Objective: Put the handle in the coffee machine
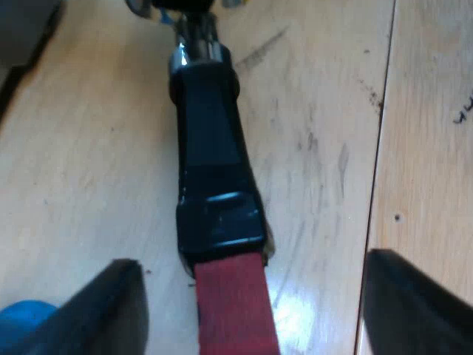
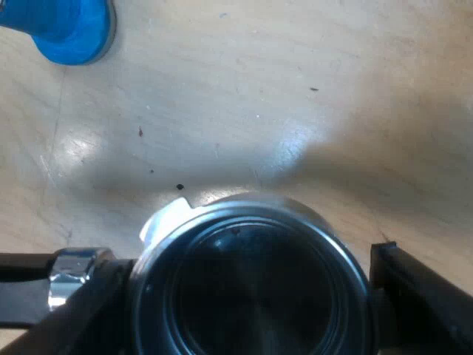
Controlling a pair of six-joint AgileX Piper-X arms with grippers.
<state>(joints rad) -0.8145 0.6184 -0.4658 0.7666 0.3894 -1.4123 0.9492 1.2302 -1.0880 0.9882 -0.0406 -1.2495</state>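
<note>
The metal holder's dark handle [image 1: 213, 170] runs between my left gripper's fingers, and its red end [image 1: 233, 310] is closest to the camera. My left gripper [image 1: 251, 262] is open, one finger on each side of the red end and clear of it. The chrome neck [image 1: 196, 48] sits at the handle's far end. The holder's round metal basket [image 2: 251, 285] is seen from above, dark inside, with my right gripper [image 2: 251, 259] shut on it, a finger against each side. The chrome neck [image 2: 74, 281] sticks out past one finger.
Everything is over a pale wooden tabletop [image 2: 244, 103] with a seam between boards [image 1: 377, 170]. A blue tamper [image 2: 66, 26] stands on the wood beyond the basket. A blue shape [image 1: 26, 325] shows by one left finger, and a grey object [image 1: 26, 29] lies beyond the handle.
</note>
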